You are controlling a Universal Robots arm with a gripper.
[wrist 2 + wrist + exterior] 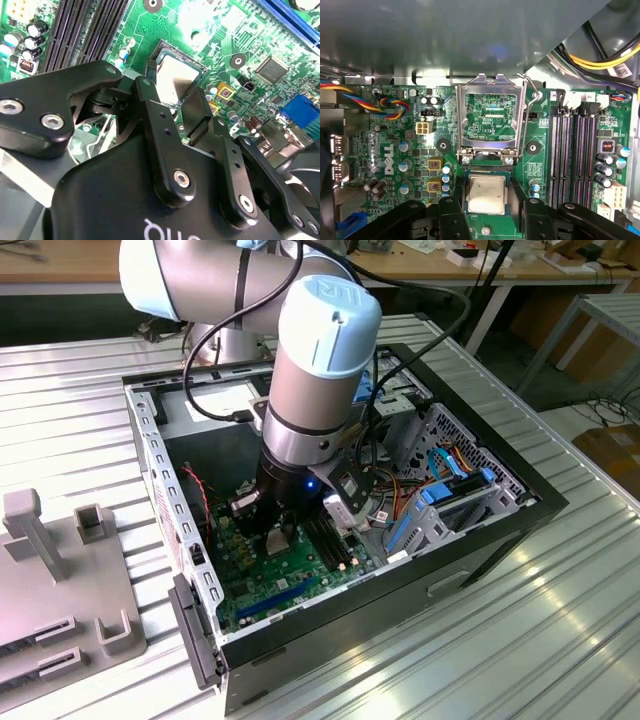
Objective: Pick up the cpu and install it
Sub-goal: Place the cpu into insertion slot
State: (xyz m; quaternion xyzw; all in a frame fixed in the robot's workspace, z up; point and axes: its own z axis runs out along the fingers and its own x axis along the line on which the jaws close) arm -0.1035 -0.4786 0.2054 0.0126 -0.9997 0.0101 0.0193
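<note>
The cpu (486,194) is a small square chip with a plain silvery top, and it lies flat between my two black fingers (461,196). My gripper (487,196) is part open around the cpu, one finger beside each of two opposite edges. The chip sits level in or just above the socket (488,171) on the green motherboard (395,165). The socket's metal load plate (490,120) stands flipped open beside it. In the second wrist view the cpu (176,75) shows between the fingertips (150,70). In the exterior view the gripper (279,540) reaches down into the open computer case (400,570).
Black memory slots (575,145) run beside the socket, and the load lever (532,107) stands raised. Coloured cables (390,107) lie near the board's edge. A drive cage with blue parts (450,495) fills one end of the case. A grey fixture (60,580) sits on the table outside.
</note>
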